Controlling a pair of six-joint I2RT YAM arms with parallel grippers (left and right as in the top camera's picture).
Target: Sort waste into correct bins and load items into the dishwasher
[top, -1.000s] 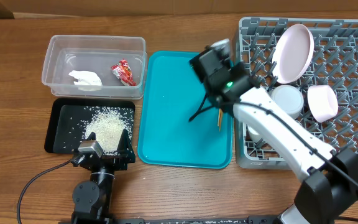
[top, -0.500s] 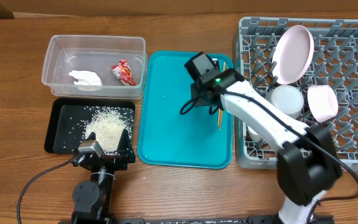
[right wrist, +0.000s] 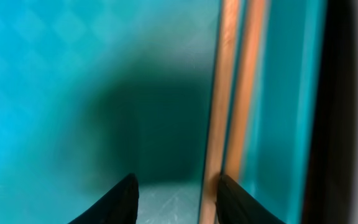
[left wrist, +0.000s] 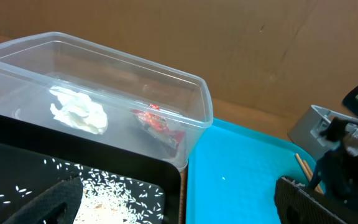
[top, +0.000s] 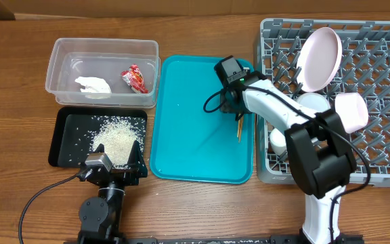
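Two wooden chopsticks (top: 238,127) lie along the right side of the teal tray (top: 181,135). My right gripper (top: 233,110) is down on them, jaws partly open. In the right wrist view the chopsticks (right wrist: 229,93) run past the inner edge of the right fingertip (right wrist: 236,200), and the right gripper (right wrist: 180,200) shows bare tray in the gap. The clear tub (top: 59,51) holds the red wrapper (top: 135,78) and the tissue (top: 92,86). Rice (top: 117,137) sits in the black tray (top: 65,152). My left gripper (top: 114,166) rests open over that tray's front edge, holding nothing.
The grey dish rack (top: 384,142) at the right holds a pink plate (top: 319,57), a pale bowl (top: 351,112) and a white cup (top: 312,108). In the left wrist view the clear tub (left wrist: 166,134) stands ahead, the teal tray (left wrist: 241,180) to its right.
The right arm has swung its wrist back and lowered the gripper onto the tray at the chopsticks, and its jaws have narrowed. The left arm has not moved.
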